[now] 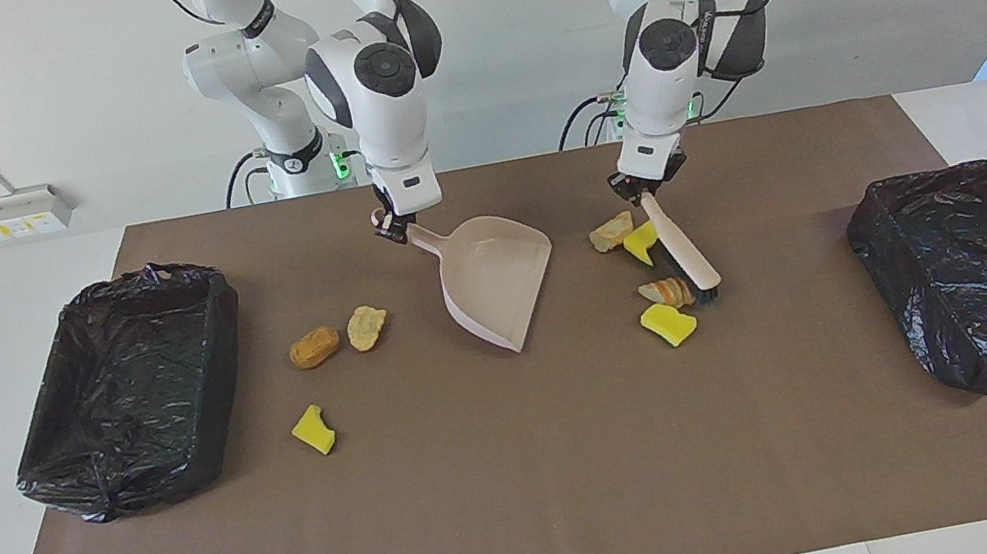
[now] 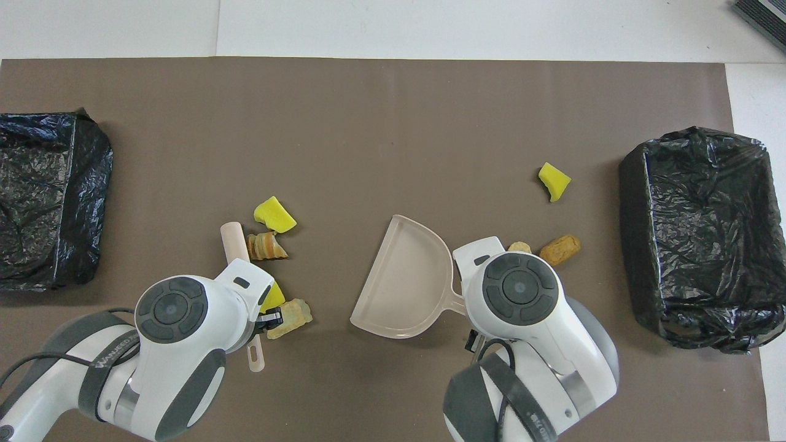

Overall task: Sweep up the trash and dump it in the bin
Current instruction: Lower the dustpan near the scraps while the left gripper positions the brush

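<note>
A: Pink dustpan [image 1: 494, 282] is hanging tilted at upper centre of the facing view. Right gripper [image 1: 391, 226] is clamping its handle, mouth turning toward the brush [image 1: 684, 253]. Can't tell if its lip is touching the mat.

B: And the left gripper [image 1: 635, 186]?

A: Closed on the brush handle, bristles sitting low on the mat just above mid-frame, w/ four bits of trash bunching beside them: tan lump [image 1: 611, 233], yellow sponge [image 1: 641, 243], striped crust [image 1: 665, 292], second sponge [image 1: 669, 325].

B: Other three?

A: Lying apart between the pan and the bin [image 1: 138, 279] at the right arm's end: two brown lumps [image 1: 314, 347] side by side, one sponge chunk [image 1: 314, 431] lower in frame.

B: So we're judging this as the gather step, nothing in the pan yet. Tips?

A: Imo the pan's lip should be lying flat on the mat, close to the pile, before the brush is pushing. Bristles should be staying down, strokes short and aimed straight at the mouth, or sponges are prob going to roll round the sides. Second bin [image 1: 928, 180] is waiting by the left arm's end for dumping
</note>
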